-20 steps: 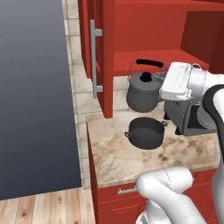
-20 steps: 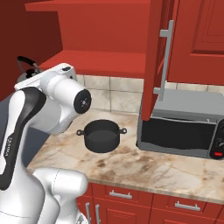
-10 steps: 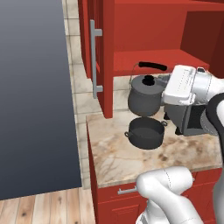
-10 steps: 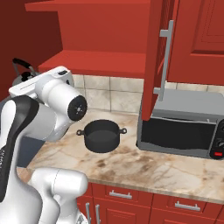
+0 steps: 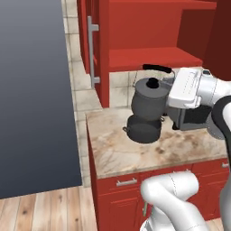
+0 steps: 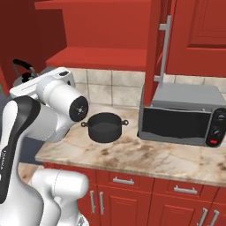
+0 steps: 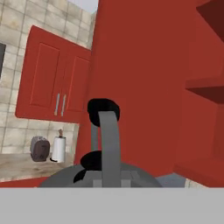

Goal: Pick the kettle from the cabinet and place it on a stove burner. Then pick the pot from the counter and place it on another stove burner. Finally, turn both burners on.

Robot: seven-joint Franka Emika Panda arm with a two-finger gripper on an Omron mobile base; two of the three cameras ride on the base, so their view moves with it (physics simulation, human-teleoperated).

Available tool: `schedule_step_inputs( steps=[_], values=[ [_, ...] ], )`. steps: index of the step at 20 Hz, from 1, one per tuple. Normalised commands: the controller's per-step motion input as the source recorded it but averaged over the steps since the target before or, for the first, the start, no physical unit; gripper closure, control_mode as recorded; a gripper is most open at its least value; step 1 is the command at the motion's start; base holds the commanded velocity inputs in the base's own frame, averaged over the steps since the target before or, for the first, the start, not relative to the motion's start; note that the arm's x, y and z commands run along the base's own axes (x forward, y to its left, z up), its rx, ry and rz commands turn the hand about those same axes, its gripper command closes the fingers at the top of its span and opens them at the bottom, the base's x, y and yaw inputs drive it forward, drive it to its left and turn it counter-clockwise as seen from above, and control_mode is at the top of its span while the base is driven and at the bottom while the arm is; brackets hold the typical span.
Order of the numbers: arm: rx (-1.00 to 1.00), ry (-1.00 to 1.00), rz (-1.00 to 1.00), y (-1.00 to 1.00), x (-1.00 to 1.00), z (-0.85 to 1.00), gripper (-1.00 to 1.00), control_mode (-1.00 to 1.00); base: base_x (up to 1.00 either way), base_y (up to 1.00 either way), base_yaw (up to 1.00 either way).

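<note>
I've got the kettle [image 5: 149,100] in my gripper [image 5: 168,85], jaws pinched nearly closed on its handle's thin grey side strap, the body hanging in front of them. It's out of the cabinet [image 5: 149,31] and in the air, the red shelf behind my jaws. The pot [image 5: 143,129] sits on the counter [image 5: 135,155] well off to the side of the kettle, untouched. So the first pick looks done; both placings and both burners are left, I reckon. The kettle hangs upright, lid knob up, long axis vertical, handle arching over the lid. I can't tell which way the spout faces.
</note>
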Motion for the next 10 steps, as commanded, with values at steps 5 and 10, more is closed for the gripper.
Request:
schedule_step_inputs(
  steps=[5,10],
  values=[
    [0.0,0.0,0.0,0.0,0.0,0.0,1.0,1.0,-0.79,0.0,-0.09],
    [0.0,0.0,0.0,0.0,0.0,0.0,1.0,1.0,-0.84,0.0,-0.08]
  ],
)
